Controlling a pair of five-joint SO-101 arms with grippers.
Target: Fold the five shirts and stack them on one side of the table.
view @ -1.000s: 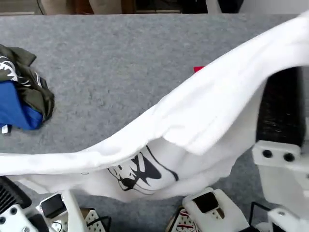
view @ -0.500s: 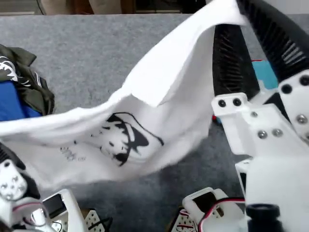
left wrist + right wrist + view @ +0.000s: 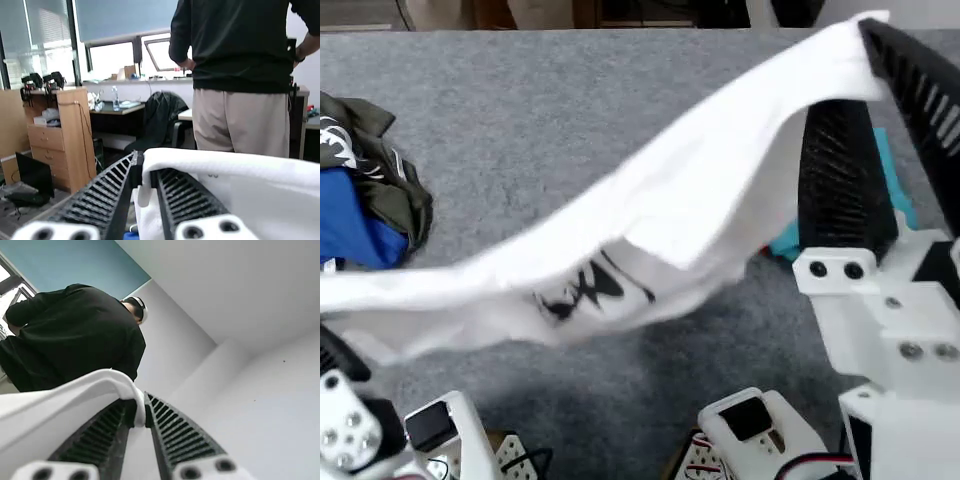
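Left gripper (image 3: 144, 172): clamped on an edge of the white shirt (image 3: 700, 200), with the cloth pinched right at the tips.
Right gripper (image 3: 140, 412): closed on a rolled hem of the same shirt and raised high over the table's right side in the high view.
Shirt position: in the air, slung between the two grippers and sagging in the middle above the grey table (image 3: 550, 100). A flap is doubled over the black print.
Weight and feel: probably light and completely limp. It will drape, swing and crease rather than keep any shape.
Grip security: likely fair, since thin knit bunches well between ribbed fingers. A hold this close to the edge could still slip under a tug.
Where to hold: the corners or hem ends look best, spread wide so the body hangs flat. A grip mid-panel would only gather it.
Pile: a blue shirt lies over an olive shirt at the table's left edge, well apart from the held one.
Teal cloth (image 3: 895, 190): on the table behind the right arm.
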